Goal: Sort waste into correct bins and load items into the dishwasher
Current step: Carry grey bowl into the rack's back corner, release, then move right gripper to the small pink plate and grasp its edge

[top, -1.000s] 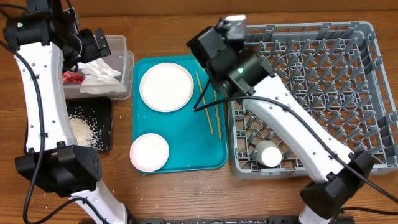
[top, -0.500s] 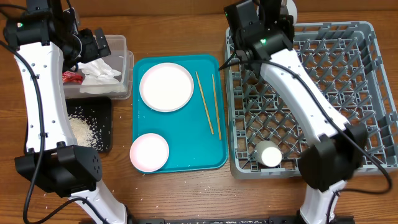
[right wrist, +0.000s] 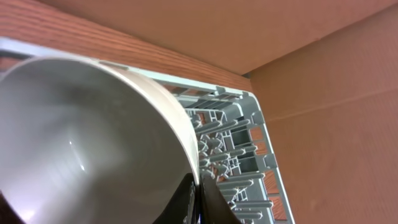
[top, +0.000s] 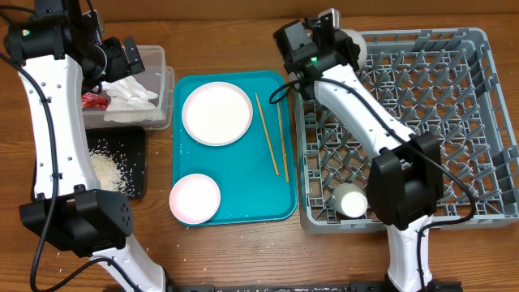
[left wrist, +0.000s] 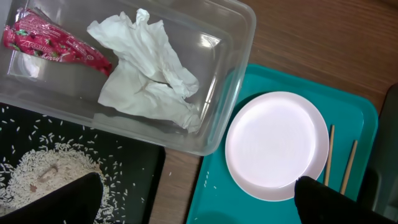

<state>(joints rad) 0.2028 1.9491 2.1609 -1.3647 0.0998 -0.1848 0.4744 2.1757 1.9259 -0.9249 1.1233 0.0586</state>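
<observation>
My right gripper (right wrist: 198, 196) is shut on the rim of a pale bowl (right wrist: 81, 143), held tilted over the far left corner of the grey dish rack (top: 454, 122). In the overhead view that gripper (top: 336, 32) sits at the rack's back edge. My left gripper (left wrist: 199, 199) hangs open and empty over the clear tub (left wrist: 242, 25), which holds a red wrapper (left wrist: 50, 43) and a white napkin (left wrist: 146, 68). Rice (left wrist: 43, 171) lies in the black tray (top: 138, 162). A white plate (top: 216, 113), a pink plate (top: 195, 199) and two chopsticks (top: 268, 134) lie on the teal tray (top: 243, 195).
A small white cup (top: 351, 200) stands in the near left part of the rack. The rack's upright pegs (right wrist: 249, 143) fill the space below the bowl. Loose rice grains are scattered on the wood near the black tray.
The right arm has swung from over the teal tray to the rack's far left corner, carrying the bowl. The left arm has stayed still.
</observation>
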